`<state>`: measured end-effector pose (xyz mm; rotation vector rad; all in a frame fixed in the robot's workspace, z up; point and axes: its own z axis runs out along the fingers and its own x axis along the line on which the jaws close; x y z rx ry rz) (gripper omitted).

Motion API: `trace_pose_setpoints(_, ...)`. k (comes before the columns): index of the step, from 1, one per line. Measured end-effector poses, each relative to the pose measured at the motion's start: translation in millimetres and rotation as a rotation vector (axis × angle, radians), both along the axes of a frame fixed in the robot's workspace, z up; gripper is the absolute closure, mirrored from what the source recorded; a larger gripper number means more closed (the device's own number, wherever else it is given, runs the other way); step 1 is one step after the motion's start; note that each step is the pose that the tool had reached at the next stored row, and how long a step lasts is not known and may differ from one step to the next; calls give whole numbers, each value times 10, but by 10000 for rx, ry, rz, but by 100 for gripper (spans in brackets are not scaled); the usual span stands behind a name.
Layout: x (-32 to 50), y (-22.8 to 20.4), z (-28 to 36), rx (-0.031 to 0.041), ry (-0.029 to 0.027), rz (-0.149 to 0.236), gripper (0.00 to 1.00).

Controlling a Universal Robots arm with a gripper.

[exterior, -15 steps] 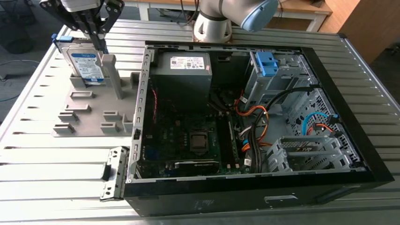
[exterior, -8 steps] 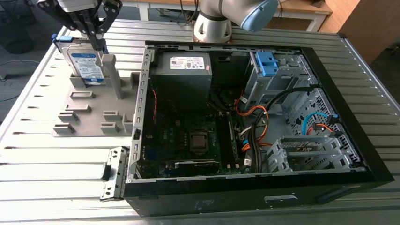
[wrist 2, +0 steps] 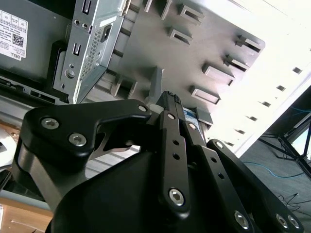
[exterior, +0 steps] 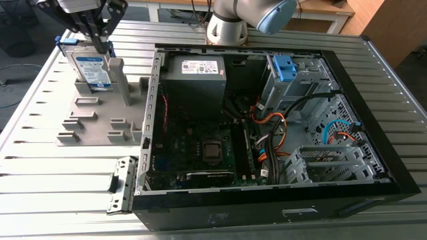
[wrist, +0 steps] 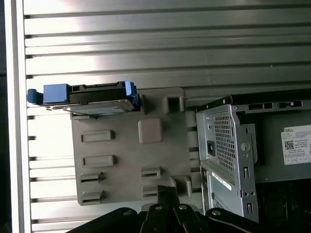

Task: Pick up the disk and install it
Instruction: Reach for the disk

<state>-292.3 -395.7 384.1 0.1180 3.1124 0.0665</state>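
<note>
Hovering with black metal fingers (exterior: 97,35) drawn together on nothing, the robot arm hangs over a grey moulded plastic holder (exterior: 100,127) on the ribbed metal tabletop (exterior: 47,175). Where is the drive? (picture desk)

Below the fingertips and off to one side, clear of them. The flat rectangular silver metal disk (exterior: 92,70), with its white-and-blue label and blue plastic carrier frame, stands on edge in a slot at a corner of the holder. (photographer)

And the machine it goes into? (picture desk)

The open black tower computer case (exterior: 267,217) lies on its side just beside the holder, across the fingers from the disk. The disk is not yet in it. (photographer)

How would it handle? (picture desk)

By the look of it, stiff and dense for its size, so it should not flex, but it would likely suffer from a knock or a drop. The bare metal faces look smooth and could slip. The upper edge stands free of the slot, so the likeliest hold is there, the fingers pinching across the two broad faces near the middle to keep it from swinging. The blue frame's ends look like thinner plastic, a poorer place to squeeze. (photographer)
</note>
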Motion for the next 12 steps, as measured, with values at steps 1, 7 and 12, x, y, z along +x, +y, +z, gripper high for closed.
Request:
trace_pose_setpoints(1,-5,0,-1,0,0,0,89)
trace_pose_setpoints(7,-33,0,-4,0,0,0,89)
trace_pose_setpoints(12,-57,0,-7,1,0,1,89)
